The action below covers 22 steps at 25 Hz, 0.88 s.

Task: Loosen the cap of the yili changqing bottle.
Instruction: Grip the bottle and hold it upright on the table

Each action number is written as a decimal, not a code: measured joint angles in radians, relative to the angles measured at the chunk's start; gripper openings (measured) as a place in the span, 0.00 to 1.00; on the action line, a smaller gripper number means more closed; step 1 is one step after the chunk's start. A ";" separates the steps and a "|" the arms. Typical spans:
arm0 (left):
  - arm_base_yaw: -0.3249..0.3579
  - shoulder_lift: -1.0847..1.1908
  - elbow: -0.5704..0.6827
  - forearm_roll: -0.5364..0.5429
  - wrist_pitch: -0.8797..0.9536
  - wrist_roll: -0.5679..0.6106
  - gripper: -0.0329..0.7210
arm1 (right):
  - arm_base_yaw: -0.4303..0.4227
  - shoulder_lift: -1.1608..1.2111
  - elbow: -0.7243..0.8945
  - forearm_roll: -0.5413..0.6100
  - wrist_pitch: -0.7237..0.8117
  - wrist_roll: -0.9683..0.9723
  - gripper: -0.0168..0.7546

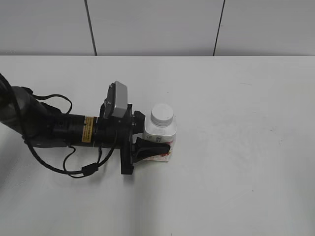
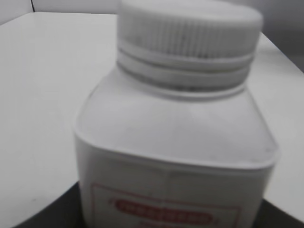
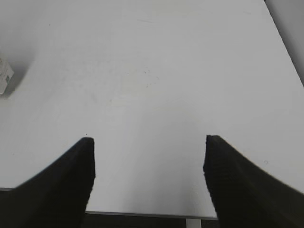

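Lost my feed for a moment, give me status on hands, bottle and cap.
Left hand shut on yili changqing bottle, low on its body. Cap on, untouched. Right hand open over bare table, off to the side. Nothing in the way.

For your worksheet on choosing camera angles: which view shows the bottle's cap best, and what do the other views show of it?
The left wrist view: the cap fills the top of the frame, ribbed side visible, though slightly blurred. The exterior view shows the cap small, from above, on the bottle. The right wrist view shows no cap.
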 joint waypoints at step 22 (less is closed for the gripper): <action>-0.003 0.056 0.000 -0.011 -0.022 0.013 0.54 | 0.000 0.000 0.000 0.000 0.000 0.000 0.75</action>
